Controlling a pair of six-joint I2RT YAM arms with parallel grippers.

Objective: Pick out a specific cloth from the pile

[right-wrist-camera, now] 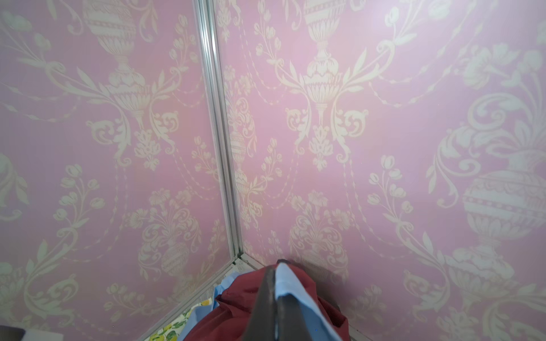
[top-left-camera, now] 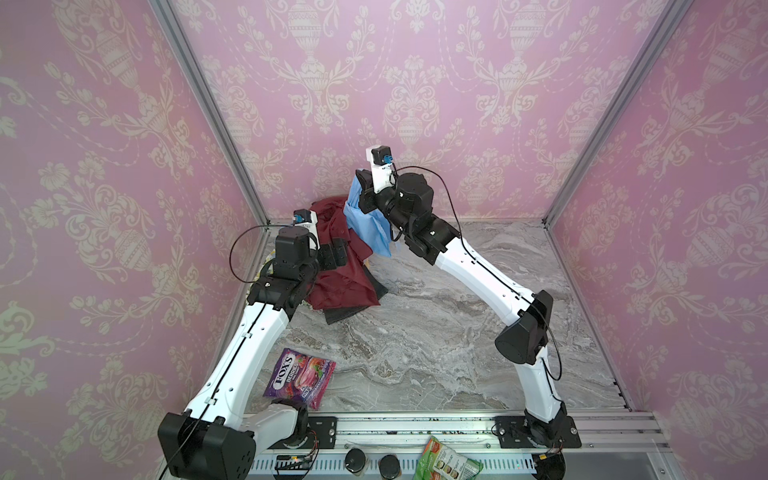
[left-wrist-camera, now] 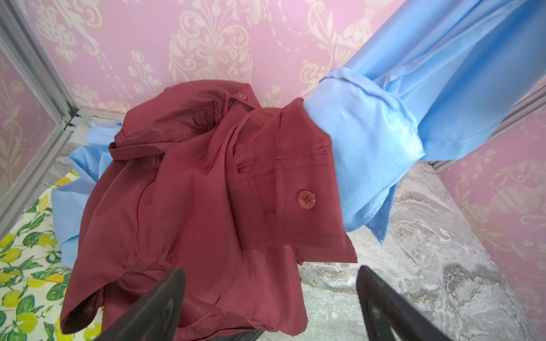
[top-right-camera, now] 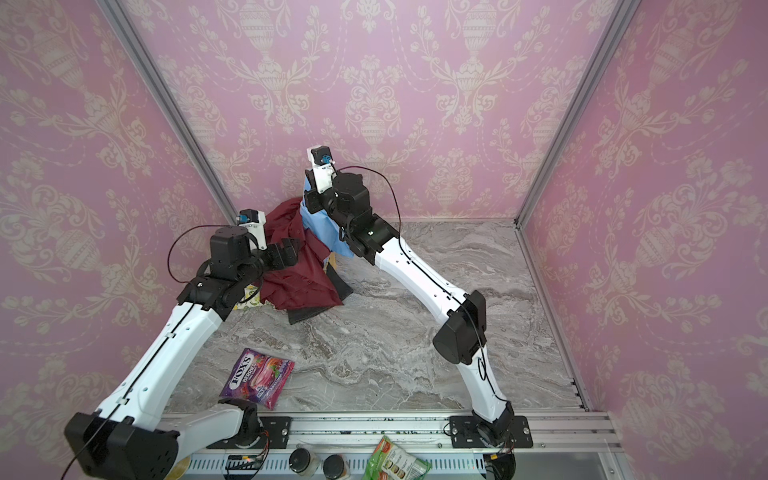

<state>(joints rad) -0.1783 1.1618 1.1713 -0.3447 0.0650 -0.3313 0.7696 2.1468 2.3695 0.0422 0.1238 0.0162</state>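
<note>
Now right pincer [right-wrist-camera: 275, 265] pinches the cloth [top-left-camera: 365, 224] aloft; left pincer [left-wrist-camera: 270, 270] spread over the pile [top-left-camera: 340, 282].

Cloth [top-left-camera: 365, 220]: plain light sky-blue, no print. Maroon shirt [top-left-camera: 345, 282]: deep wine red, matching red buttons. Lemon-print cloth [left-wrist-camera: 26, 251]: yellow lemons, green leaves, white bg. Grey piece [top-left-camera: 345, 313]: dark charcoal. Walls [top-left-camera: 415, 62]: pink w/ cream urn-and-floral damask. Tabletop [top-left-camera: 436, 332]: grey-white marble veining. Sweets bag [top-left-camera: 299, 378]: purple, pink berries. Packet [top-left-camera: 440, 461]: green & orange. Robot arms [top-left-camera: 478, 270]: white + black.
</note>
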